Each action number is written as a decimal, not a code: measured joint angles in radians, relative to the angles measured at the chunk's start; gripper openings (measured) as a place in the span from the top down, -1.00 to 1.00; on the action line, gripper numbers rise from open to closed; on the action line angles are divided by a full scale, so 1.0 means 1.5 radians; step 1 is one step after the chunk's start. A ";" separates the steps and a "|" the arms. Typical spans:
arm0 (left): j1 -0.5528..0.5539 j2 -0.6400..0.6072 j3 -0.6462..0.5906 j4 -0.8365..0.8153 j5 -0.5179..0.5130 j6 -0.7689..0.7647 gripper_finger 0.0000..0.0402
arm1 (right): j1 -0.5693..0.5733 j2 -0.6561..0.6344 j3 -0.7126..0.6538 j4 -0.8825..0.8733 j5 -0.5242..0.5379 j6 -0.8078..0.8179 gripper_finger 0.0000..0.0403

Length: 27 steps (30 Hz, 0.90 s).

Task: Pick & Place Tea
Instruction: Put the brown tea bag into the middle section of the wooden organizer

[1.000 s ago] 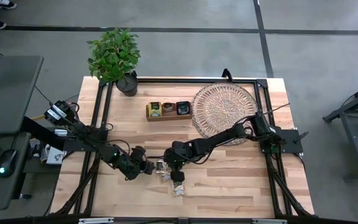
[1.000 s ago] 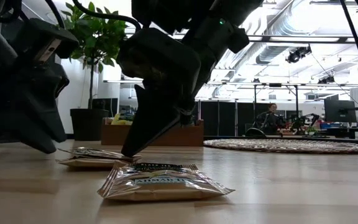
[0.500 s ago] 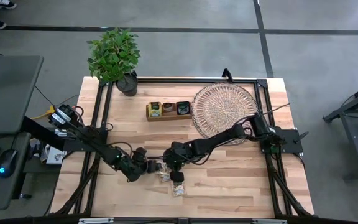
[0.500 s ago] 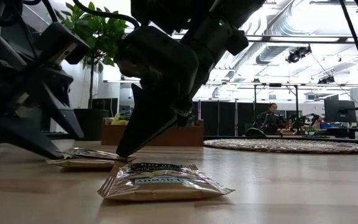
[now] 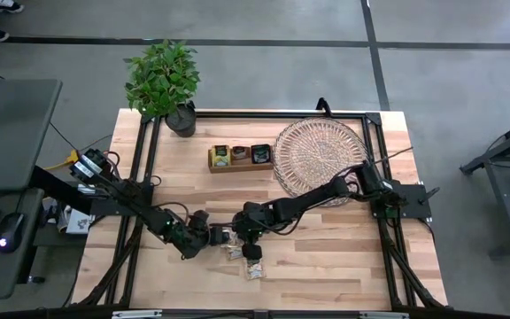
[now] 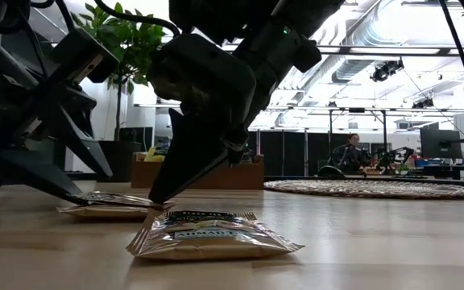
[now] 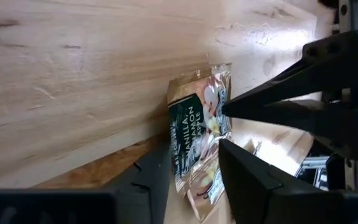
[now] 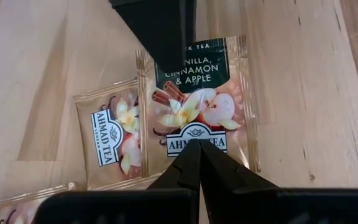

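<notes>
Jaws of the right gripper (image 8: pixel 199 163) are clenched together, their tip pressing on a tea sachet (image 8: pixel 194 102) printed "VANILLA, CINNAMON & APPLE" and "AHMAD TEA". Facing them, the left gripper (image 7: pixel 224 127) has its jaws parted, one finger above and one below that sachet's edge; whether they pinch it I cannot tell.

Nearest in the low view, at bottom centre, another sachet (image 6: pixel 213 234) lies flat and alone on the tabletop (image 6: pixel 377 242), with bare wood to its right. Behind it, at lower left, more sachets overlap where both grippers meet.

From above, the small pile of sachets (image 5: pixel 244 252) sits at lower centre, well clear of the tabletop's front edge. Open wood separates it from the narrow wooden box (image 5: pixel 240 156) and the round wicker tray (image 5: pixel 317 152) at upper centre. A potted plant (image 5: pixel 165 81) stands on the upper-left corner.
</notes>
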<state>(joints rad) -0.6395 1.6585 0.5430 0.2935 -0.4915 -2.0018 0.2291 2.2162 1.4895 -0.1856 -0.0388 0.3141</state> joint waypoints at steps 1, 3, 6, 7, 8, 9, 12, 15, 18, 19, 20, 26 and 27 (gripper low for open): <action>0.003 0.000 0.000 0.000 -0.005 -0.001 0.38 | 0.000 0.000 0.000 0.002 0.000 0.000 1.00; 0.006 0.000 0.000 0.000 -0.006 -0.002 0.49 | 0.000 0.000 0.000 0.007 0.000 0.000 1.00; 0.013 0.001 -0.001 0.006 -0.005 -0.003 0.65 | 0.000 0.000 0.000 0.016 0.000 0.000 1.00; 0.013 0.001 -0.001 0.007 -0.005 -0.002 0.70 | 0.000 0.000 0.000 0.017 0.000 0.000 1.00; 0.014 0.001 -0.001 0.008 -0.005 -0.001 0.74 | 0.000 0.000 0.000 0.018 0.000 0.000 1.00; 0.016 0.001 -0.001 0.008 -0.004 0.000 0.77 | -0.001 0.000 0.000 0.019 -0.002 0.000 1.00; 0.017 0.001 -0.001 0.008 0.001 0.007 0.87 | -0.004 0.001 0.000 0.020 -0.007 0.000 1.00; 0.016 0.001 -0.001 0.008 -0.006 0.010 0.97 | -0.006 0.001 0.000 0.021 -0.008 0.000 1.00; 0.016 0.001 -0.001 0.008 -0.008 0.014 0.98 | -0.008 0.000 0.000 0.021 -0.017 0.001 1.00; 0.016 0.001 -0.001 0.008 -0.008 0.018 0.99 | -0.009 0.000 0.000 0.021 -0.023 0.001 1.00; 0.016 0.001 -0.001 0.007 -0.009 0.020 0.99 | -0.010 -0.003 0.000 0.018 -0.027 0.001 1.00; 0.017 0.001 -0.001 0.007 -0.014 0.023 1.00 | -0.018 -0.042 -0.001 -0.013 -0.031 0.000 1.00; 0.017 0.001 -0.001 0.007 -0.015 0.023 1.00 | -0.021 -0.056 -0.001 -0.023 -0.030 0.000 1.00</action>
<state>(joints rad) -0.6147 1.6596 0.5411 0.3036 -0.5139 -1.9675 0.1981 2.1323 1.4883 -0.2207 -0.0845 0.3145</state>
